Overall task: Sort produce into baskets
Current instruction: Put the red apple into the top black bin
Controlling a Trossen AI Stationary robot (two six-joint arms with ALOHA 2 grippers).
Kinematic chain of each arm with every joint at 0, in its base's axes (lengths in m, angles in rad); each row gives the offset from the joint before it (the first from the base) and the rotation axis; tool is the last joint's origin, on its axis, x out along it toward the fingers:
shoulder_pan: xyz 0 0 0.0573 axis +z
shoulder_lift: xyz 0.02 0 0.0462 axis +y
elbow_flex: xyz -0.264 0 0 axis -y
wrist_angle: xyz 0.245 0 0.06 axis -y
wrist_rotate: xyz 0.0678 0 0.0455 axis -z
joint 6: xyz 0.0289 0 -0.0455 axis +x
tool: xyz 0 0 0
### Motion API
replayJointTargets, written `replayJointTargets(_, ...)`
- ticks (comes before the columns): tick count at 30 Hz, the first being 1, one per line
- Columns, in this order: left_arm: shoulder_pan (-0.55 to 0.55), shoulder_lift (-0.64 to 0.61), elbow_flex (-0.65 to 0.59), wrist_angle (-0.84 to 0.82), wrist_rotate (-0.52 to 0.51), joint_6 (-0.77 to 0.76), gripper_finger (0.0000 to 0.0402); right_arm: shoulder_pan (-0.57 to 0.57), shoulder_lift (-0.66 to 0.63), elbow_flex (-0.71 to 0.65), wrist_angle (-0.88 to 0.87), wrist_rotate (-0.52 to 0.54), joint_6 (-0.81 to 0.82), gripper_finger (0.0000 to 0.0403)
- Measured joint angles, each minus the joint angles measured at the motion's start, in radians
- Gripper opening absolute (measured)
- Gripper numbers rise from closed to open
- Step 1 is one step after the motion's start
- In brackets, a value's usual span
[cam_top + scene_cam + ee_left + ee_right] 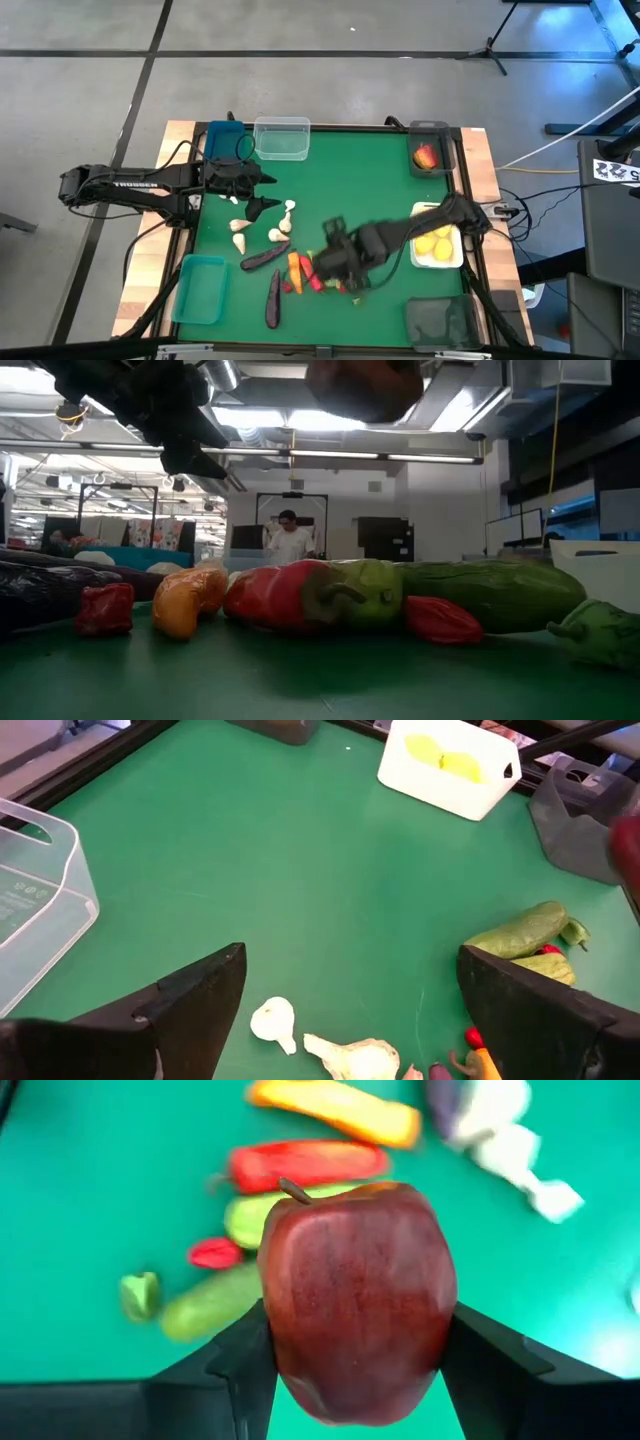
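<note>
Red apple (355, 1295) clamped in right hand (355, 1355), raised above produce pile (300, 272) mid-surface. Left hand (350, 1010) spread, empty, over garlic (272, 1020). Risk: smooth round apple slipping during carry toward dark basket (432, 147).

The right arm reaches in from the right edge across the tabletop (400, 170); its claw (350, 1370) is raised above the surface, fingers clamped on both sides of a red apple (355, 1295). The left arm extends from the left edge, its claw (262, 192) spread wide with nothing between the fingers.
</note>
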Motion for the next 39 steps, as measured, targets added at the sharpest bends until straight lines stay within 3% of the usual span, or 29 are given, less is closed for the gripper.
replayJointTargets(9,0.000,0.000,0.000,0.000,-0.013,0.022,0.0356,-0.216,-0.188,-0.013,-0.127,0.086,0.037,0.0224)
replayJointTargets(21,0.000,0.000,0.000,-0.008,-0.014,0.025,0.0356,-0.647,-0.394,-0.013,-0.121,0.158,0.026,0.0225)
replayJointTargets(30,0.000,0.000,0.000,-0.014,-0.015,0.025,0.0356,-1.025,-0.371,-0.022,-0.116,0.040,0.019,0.0225)
replayJointTargets(34,0.000,0.000,0.000,-0.021,-0.022,0.027,0.0356,-1.146,-0.370,-0.123,-0.091,0.025,0.051,0.0225)
replayJointTargets(39,0.000,0.000,0.000,-0.021,-0.044,0.027,0.0356,-1.250,-0.369,-0.350,-0.024,0.018,0.088,0.0225)
